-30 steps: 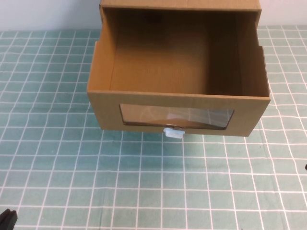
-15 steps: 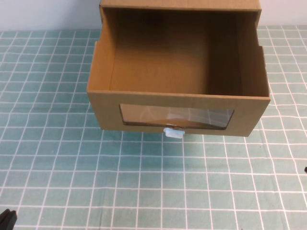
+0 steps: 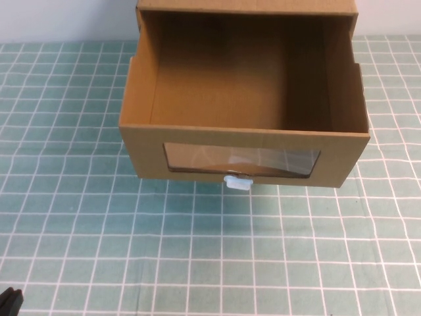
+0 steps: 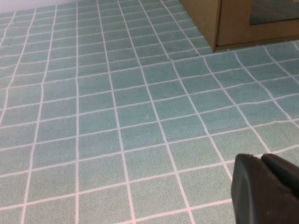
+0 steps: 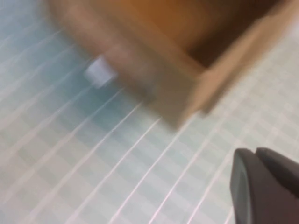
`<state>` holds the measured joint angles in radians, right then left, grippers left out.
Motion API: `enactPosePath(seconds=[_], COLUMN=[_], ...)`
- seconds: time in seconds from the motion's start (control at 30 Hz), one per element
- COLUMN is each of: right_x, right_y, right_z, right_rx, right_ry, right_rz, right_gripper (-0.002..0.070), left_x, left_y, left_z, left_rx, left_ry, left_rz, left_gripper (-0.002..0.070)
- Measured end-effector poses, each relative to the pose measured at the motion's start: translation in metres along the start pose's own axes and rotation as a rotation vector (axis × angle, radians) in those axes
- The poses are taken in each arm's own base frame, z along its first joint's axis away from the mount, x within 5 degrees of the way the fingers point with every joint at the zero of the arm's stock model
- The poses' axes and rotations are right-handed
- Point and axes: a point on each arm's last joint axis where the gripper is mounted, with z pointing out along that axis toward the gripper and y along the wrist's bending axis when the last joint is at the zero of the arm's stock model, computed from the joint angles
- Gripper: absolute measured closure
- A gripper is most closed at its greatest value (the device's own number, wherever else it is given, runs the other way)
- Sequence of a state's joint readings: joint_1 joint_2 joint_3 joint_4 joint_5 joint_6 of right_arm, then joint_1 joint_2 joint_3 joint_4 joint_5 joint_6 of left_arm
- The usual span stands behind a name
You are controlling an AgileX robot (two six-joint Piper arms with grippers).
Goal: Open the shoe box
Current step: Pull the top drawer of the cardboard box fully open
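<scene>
Brown cardboard windowed shoe box point(image 3: 243, 99), drawer out: opening apparently complete. Closed left gripper point(image 4: 260, 162) over green checked mat point(image 3: 79, 230), closed right gripper point(image 5: 256, 156) near the box; both need only stay clear.

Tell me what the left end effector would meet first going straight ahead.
Likely the green mat, maybe then the shoe box corner; depth unclear. The left end effector sits near-left; the right end effector faces the box's front-right corner.
</scene>
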<state>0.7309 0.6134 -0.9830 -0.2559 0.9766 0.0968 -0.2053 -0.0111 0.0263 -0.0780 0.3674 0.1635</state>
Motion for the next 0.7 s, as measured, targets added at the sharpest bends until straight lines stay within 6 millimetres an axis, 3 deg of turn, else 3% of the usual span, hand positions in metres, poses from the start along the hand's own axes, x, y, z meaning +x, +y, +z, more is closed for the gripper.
enactPosePath(seconds=[0.13, 0.23, 0.7], right_x=[0.008, 0.025, 0.177], right_y=[-0.015, -0.019, 0.001], right_z=[-0.016, -0.012, 0.043], right_rx=[0.185, 0.306, 0.534], right_ry=[-0.190, -0.288, -0.286], right_rz=[0.159, 0.191, 0.323], right_gripper=[0.0689, 0.0689, 0.0689], left_x=[0.000, 0.000, 0.000], left_y=[0.000, 0.000, 0.000], left_z=[0.000, 0.000, 0.000], left_rx=[0.000, 0.000, 0.000], left_ry=[0.000, 0.000, 0.002], left_rz=[0.000, 0.000, 0.000], left_gripper=[0.0680, 0.0680, 0.0680])
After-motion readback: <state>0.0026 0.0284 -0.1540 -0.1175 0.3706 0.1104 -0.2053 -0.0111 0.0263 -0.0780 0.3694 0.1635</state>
